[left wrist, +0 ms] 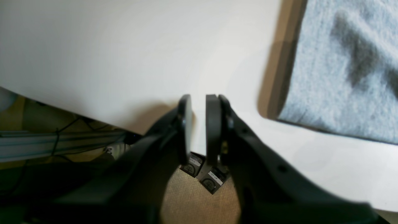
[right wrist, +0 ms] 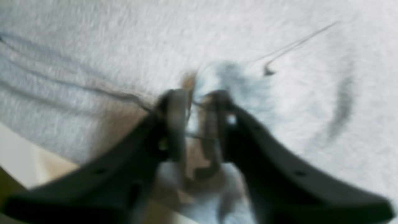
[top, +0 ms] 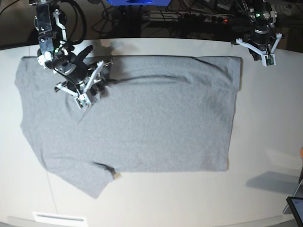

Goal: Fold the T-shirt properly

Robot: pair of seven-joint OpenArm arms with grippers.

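A grey T-shirt (top: 156,123) lies spread flat on the white table (top: 265,142), with one sleeve at the front left. My right gripper (top: 84,100) is down on the shirt's back left part. In the blurred right wrist view the right gripper (right wrist: 196,124) is slightly open at the T-shirt (right wrist: 279,46). My left gripper (top: 264,56) hovers past the shirt's back right corner. In the left wrist view the left gripper (left wrist: 198,124) is empty, its jaws a narrow gap apart, and the T-shirt (left wrist: 342,77) lies off to its right.
Cables and a power strip (top: 189,16) run behind the table's back edge. A dark tablet corner (top: 296,208) shows at the front right. A white label (top: 57,217) sits at the front left edge. Floor and cables (left wrist: 46,140) show below the table edge.
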